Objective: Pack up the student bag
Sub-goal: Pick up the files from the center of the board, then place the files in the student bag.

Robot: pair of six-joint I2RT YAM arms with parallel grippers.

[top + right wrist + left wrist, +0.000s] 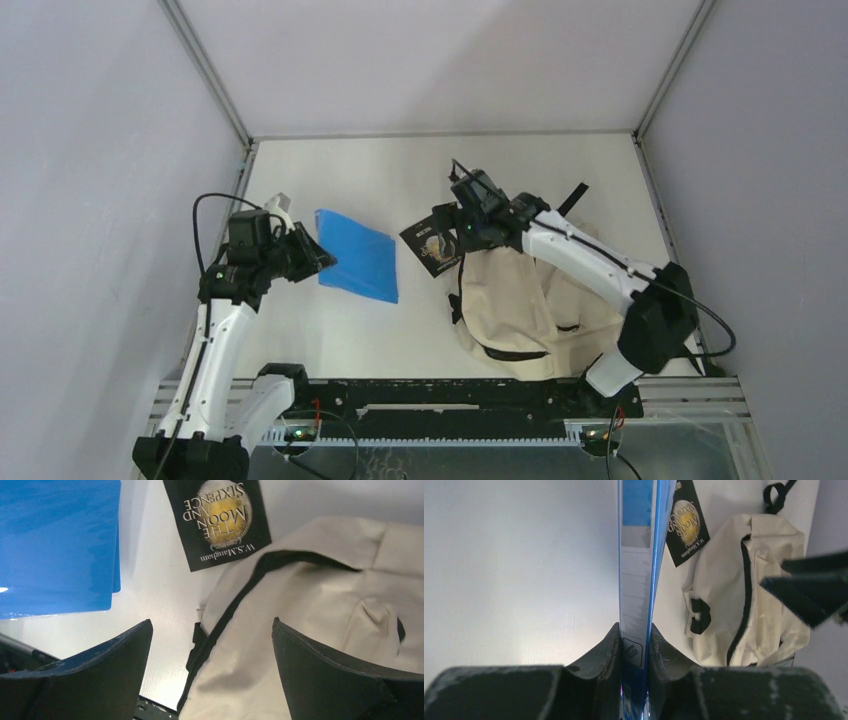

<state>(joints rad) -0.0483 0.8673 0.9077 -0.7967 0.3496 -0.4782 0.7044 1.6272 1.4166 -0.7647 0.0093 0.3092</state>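
- The bag (520,300) lies slumped at lower right of the top view. If its mouth sags shut, the folder (360,262) may snag on the fabric.
- The left gripper (318,258), left of centre, is clamped on the folder's edge. Held only there, the folder could swing or slip once lifted.
- The right gripper (452,232) hangs empty, jaws wide apart, by the book (428,243). The arms may collide over the bag.

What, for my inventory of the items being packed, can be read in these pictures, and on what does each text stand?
"THE MOON AND SIXPENCE": cover of the black book, over its gold disc.
"W.S. Maugham": same cover, above the title.
Spine label of the blue folder: print too small to read.
On the student bag: no text visible.
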